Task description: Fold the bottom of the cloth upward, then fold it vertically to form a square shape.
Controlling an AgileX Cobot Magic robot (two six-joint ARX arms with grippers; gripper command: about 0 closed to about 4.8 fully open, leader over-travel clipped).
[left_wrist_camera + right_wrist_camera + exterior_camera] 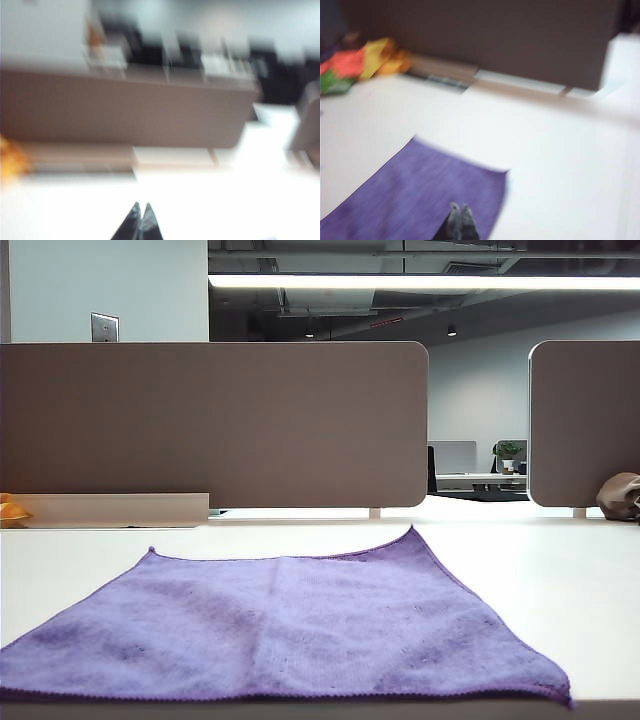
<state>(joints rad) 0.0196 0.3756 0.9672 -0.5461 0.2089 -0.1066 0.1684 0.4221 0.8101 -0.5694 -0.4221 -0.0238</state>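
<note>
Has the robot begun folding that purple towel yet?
Nothing is folded: the purple towel lies flat on the white table. The right gripper hangs shut short of it, the left gripper shut over bare table, neither holding anything. Both folds remain.

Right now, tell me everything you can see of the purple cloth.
The cloth is a soft lavender towel with a fuzzy, mottled surface and a darker purple stitched edge. It lies spread flat and unfolded on the white table, near edge toward the camera, with faint creases running front to back. Nothing rests on it. In the blurred right wrist view, the right gripper shows shut in front of a far corner; it is not touching the cloth. The left gripper, also shut, faces the partitions.
</note>
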